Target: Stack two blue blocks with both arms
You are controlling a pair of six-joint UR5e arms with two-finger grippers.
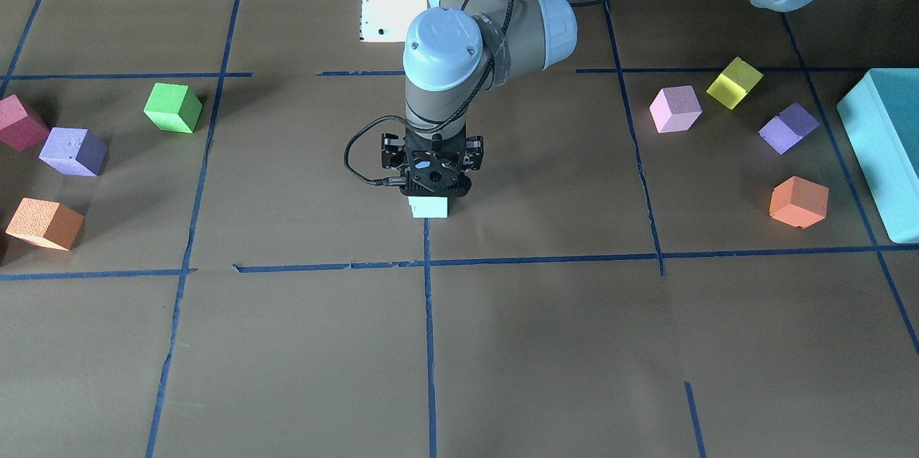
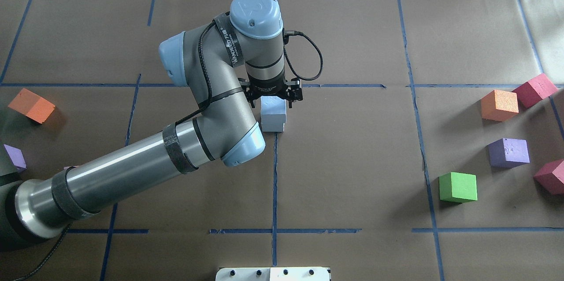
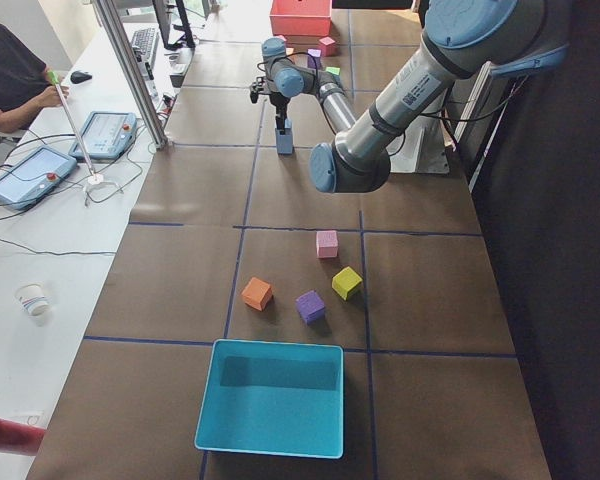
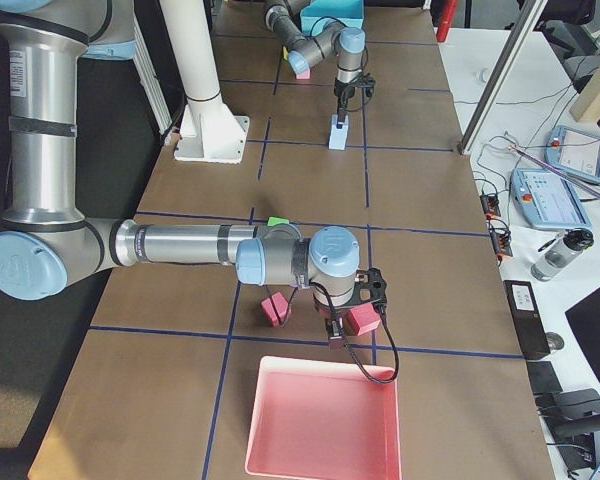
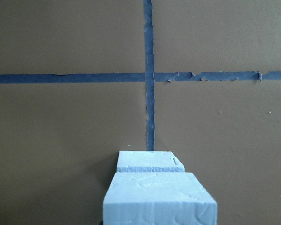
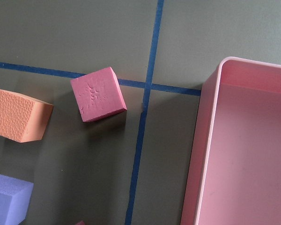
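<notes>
Fingers (image 2: 291,98) of L arm (image 2: 132,175) vertical, astride top blue blk (image 2: 273,108).

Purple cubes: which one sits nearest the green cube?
The purple cube on the robot's right side, close by the green cube. The other purple cube lies on the left side, by the yellow cube.

Upper blue block (image 5: 159,201) & lower blue block (image 5: 149,161): foam, matt, rough faces w/ crumbly edges. Desk (image 1: 546,343) is covered w/ brown paper, matt, lightly creased; grid is marked in blue tape (image 5: 148,47), frayed in spots. Left arm (image 2: 123,175) tube is seen as brushed metal, semi-gloss; joint cap (image 2: 255,10) smooth plastic. Pink tray (image 6: 243,154): smooth, glossy plastic. Rose cube (image 6: 97,93): dented foam; orange cube (image 6: 18,115) coarser, pebbled.
</notes>
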